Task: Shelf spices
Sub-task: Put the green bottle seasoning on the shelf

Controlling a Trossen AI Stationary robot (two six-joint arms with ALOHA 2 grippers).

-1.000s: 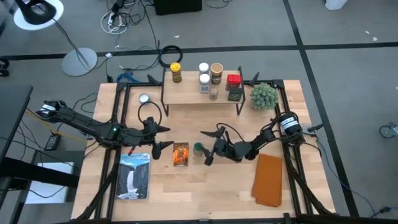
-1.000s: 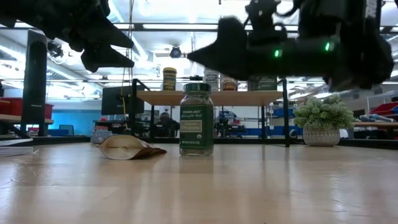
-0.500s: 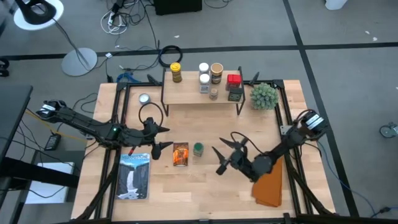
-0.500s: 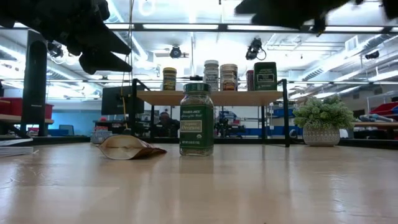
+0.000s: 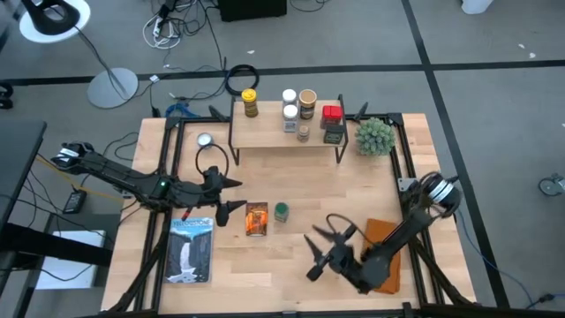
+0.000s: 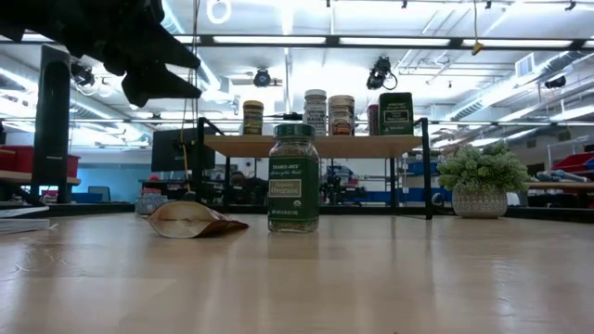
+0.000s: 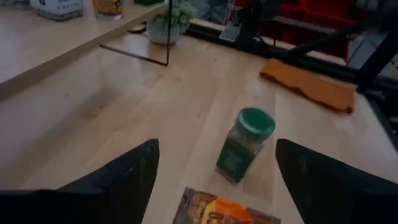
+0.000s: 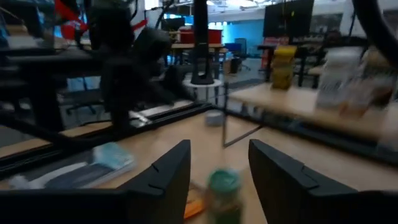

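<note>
The right pincer point(image 5: 315, 255) hung spread and empty above the tabletop point(image 5: 265, 265); the left pincer point(image 5: 231, 194) (also spread) flanked the orange packet point(image 5: 256, 219).

Small grey-lidded jar point(image 5: 304, 132) label too small to read, green-lidded glass jar point(image 8: 222, 196) whole and sharp in the low view, label reading Oregano

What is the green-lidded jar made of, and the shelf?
The green-lidded jar looks like clear glass, since dark herbs show through, with a matte, probably plastic lid. The shelf looks like pale unpainted wood with visible grain, on thin black legs, likely metal.
</note>
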